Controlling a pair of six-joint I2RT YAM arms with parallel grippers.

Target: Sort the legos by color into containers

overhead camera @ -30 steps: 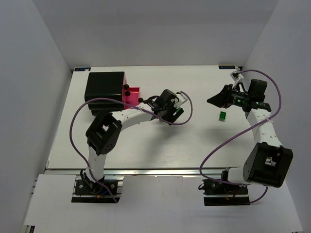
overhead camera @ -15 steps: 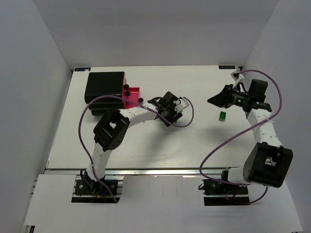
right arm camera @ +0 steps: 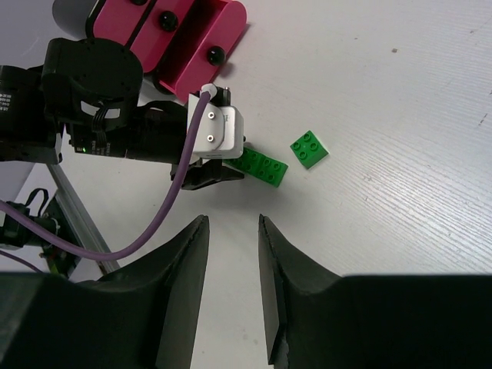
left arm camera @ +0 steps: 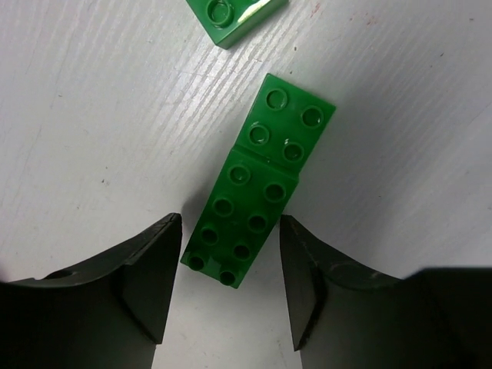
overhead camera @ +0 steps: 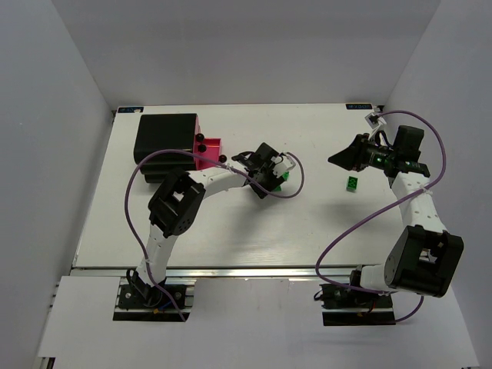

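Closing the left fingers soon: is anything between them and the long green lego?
Nothing visible. The near end of the long green lego lies between the left fingers, with bare table on both sides. A second green lego lies beyond it, apart.

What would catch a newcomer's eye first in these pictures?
First, the long green lego lying flat on the white table, its near end between the open fingers of the left gripper. Next, the pink drawer pulled out of the black cabinet at the table's far left. A small green lego sits alone toward the right side.
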